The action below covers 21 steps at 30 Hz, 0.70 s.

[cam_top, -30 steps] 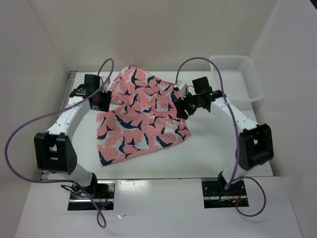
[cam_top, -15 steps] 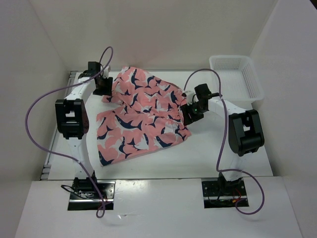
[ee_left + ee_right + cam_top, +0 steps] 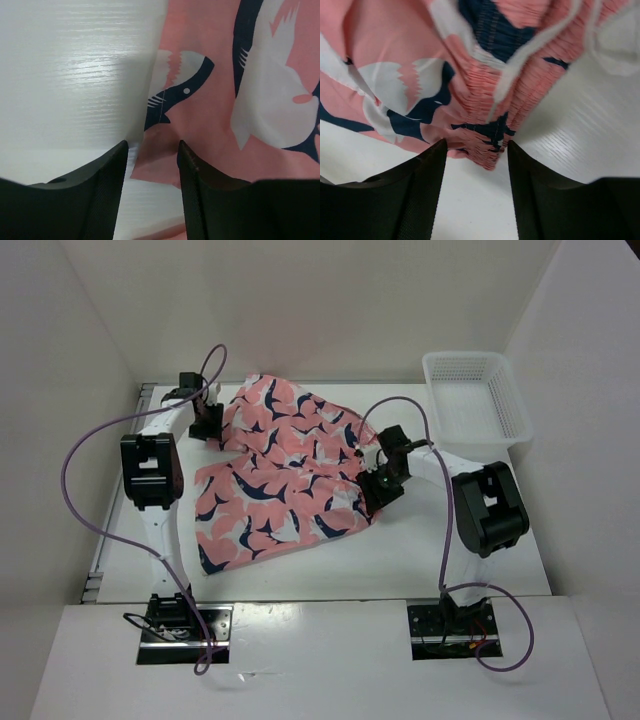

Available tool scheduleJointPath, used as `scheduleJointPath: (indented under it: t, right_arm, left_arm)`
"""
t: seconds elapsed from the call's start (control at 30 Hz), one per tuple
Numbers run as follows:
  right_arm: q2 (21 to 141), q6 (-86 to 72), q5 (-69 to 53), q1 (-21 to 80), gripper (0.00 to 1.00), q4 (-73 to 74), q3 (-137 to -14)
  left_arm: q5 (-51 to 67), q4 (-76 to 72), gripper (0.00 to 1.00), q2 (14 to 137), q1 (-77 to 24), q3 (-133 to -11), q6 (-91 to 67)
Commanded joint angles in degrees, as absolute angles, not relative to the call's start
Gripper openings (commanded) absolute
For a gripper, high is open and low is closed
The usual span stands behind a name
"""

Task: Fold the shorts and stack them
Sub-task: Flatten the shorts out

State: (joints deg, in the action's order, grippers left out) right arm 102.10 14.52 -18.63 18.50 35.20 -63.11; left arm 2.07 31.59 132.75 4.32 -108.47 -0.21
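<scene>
Both parted, gripping nothing: left gripper (image 3: 152, 150) at the shorts (image 3: 280, 470), left edge; right gripper (image 3: 476, 150) astride right edge. Risks pinching one layer, folding crooked.

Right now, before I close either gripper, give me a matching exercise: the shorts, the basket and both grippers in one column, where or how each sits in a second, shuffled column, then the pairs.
Column one
1. whale-print shorts
2. white perforated basket
3. left gripper
4. right gripper

Column two
A. open, at the gathered elastic edge of the fabric
B. far right corner of the table, nothing in it
C. open, straddling a flat fabric edge on the far left
D. spread across the middle of the table

Pairs: 1-D, 2-B, 3-C, 4-A
</scene>
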Motion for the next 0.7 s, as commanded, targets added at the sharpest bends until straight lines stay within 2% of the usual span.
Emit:
scheduleJointPath:
  t: [0.0, 0.03, 0.07, 0.1, 0.17, 0.37, 0.67]
  right_arm:
    - [100.37, 16.52, -19.07, 21.01, 0.54, 35.78, -63.54]
    - [101.07, 16.52, -19.68, 21.01, 0.39, 35.77, -63.02]
    - [101.77, 16.52, -19.69, 21.01, 0.29, 35.77, -63.02]
    - [101.78, 17.39, -19.17, 21.01, 0.19, 35.16, -63.02]
    - [101.78, 20.29, -18.03, 21.01, 0.00, 36.29, -62.49]
    - [99.14, 37.25, -15.29, 21.01, 0.00, 49.29, -59.16]
    - [97.29, 42.36, -16.35, 21.01, 0.00, 55.37, -57.92]
  left_arm:
    - [4.66, 33.75, 0.51, 133.95, 3.08, -108.91, 0.00]
    - [4.66, 33.75, 0.45, 133.95, 3.08, -107.68, 0.00]
    - [4.66, 33.23, 0.38, 133.95, 3.08, -107.14, 0.00]
    - [4.66, 33.22, 0.16, 133.95, 3.08, -107.14, 0.00]
    - [3.08, 33.22, 0.02, 133.95, 3.08, -106.35, 0.00]
    - [-3.69, 31.20, 0.00, 129.30, 7.99, -102.22, 0.00]
    - [-8.70, 29.36, 0.00, 123.05, 8.71, -93.52, 0.00]
